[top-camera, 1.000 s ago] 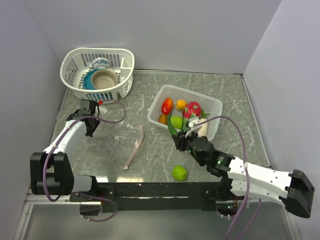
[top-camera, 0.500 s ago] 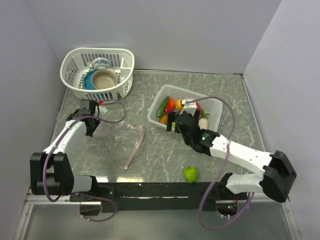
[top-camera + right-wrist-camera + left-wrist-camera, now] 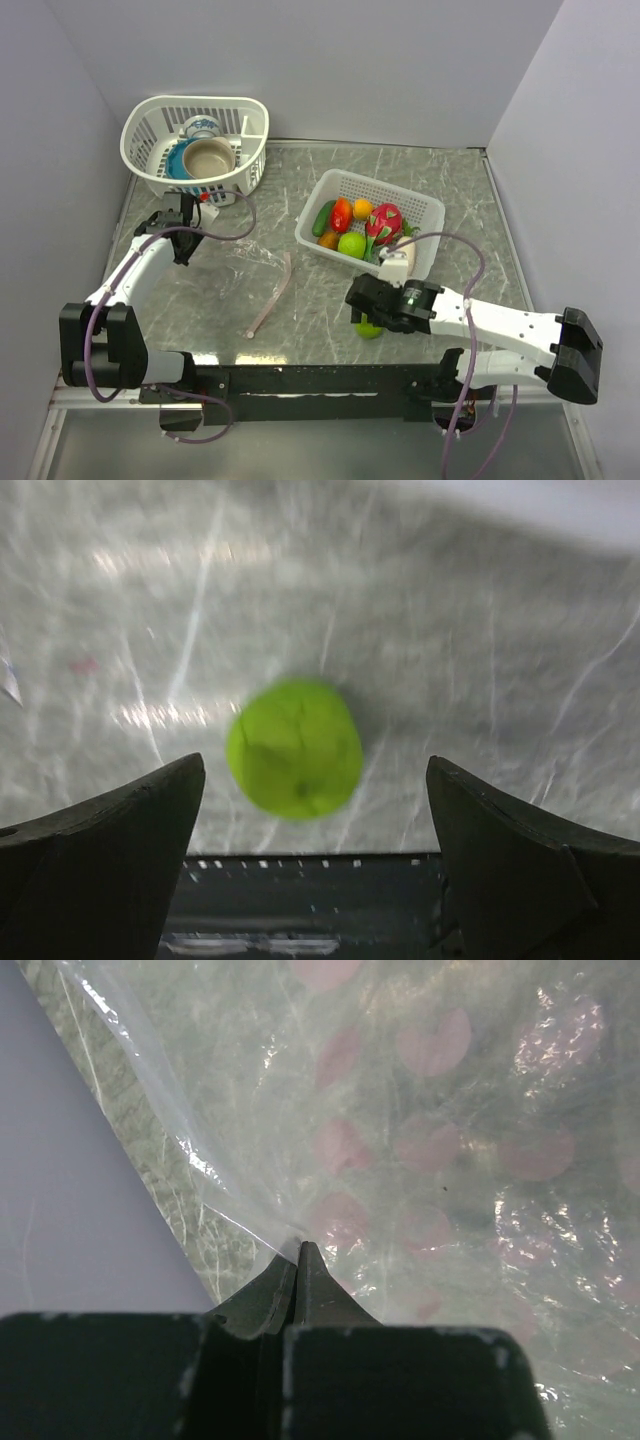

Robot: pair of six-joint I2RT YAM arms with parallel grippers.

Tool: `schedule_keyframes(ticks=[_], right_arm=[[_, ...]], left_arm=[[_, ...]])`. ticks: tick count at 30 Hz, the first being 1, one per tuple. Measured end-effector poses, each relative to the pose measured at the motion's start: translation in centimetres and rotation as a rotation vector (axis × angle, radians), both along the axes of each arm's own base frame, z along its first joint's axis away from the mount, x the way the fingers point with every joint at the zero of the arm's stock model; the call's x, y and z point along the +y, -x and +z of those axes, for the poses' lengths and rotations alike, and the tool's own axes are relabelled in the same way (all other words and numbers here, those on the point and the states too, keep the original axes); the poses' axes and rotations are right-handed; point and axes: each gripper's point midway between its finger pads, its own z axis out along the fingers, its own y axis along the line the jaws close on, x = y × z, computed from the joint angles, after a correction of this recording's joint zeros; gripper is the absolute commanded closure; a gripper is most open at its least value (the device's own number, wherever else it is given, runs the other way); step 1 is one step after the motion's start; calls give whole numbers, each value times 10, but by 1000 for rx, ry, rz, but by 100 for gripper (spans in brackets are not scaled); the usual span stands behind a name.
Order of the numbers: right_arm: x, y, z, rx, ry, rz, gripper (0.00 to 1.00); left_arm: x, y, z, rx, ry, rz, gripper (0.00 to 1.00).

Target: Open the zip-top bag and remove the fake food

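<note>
The zip-top bag lies clear on the table with its left edge held up, its pink zipper strip toward the middle. My left gripper is shut on the bag's far left edge. In the left wrist view the closed fingertips pinch the pink-dotted film. A green round fake fruit sits near the front edge. My right gripper hovers over it, open wide. In the right wrist view the fruit lies between the spread fingers, untouched.
A white mesh basket at centre right holds a cucumber, a dragon fruit and several other fake foods. A second basket at back left holds bowls and a cup. The black base rail runs along the front edge.
My right gripper let the cucumber go in the basket, opened wide and swung back to the front over the green fruit, which has shifted a little. The left gripper rose slightly with the bag's edge.
</note>
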Motion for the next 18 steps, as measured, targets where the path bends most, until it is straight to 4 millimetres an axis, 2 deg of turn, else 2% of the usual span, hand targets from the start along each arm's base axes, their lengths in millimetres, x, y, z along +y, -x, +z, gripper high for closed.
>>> schedule_keyframes(ticks=[4, 9, 13, 18], right_arm=[[-1, 23, -32, 102, 15, 24, 0], [14, 32, -64, 173, 24, 56, 0], [22, 26, -75, 161, 34, 66, 0], [27, 5, -74, 72, 81, 64, 0]], left_arm=[[-2, 1, 0, 5, 0, -5, 99], [-2, 2, -1, 10, -1, -6, 99], [-2, 2, -1, 11, -1, -6, 99], [-2, 2, -1, 12, 0, -6, 99]])
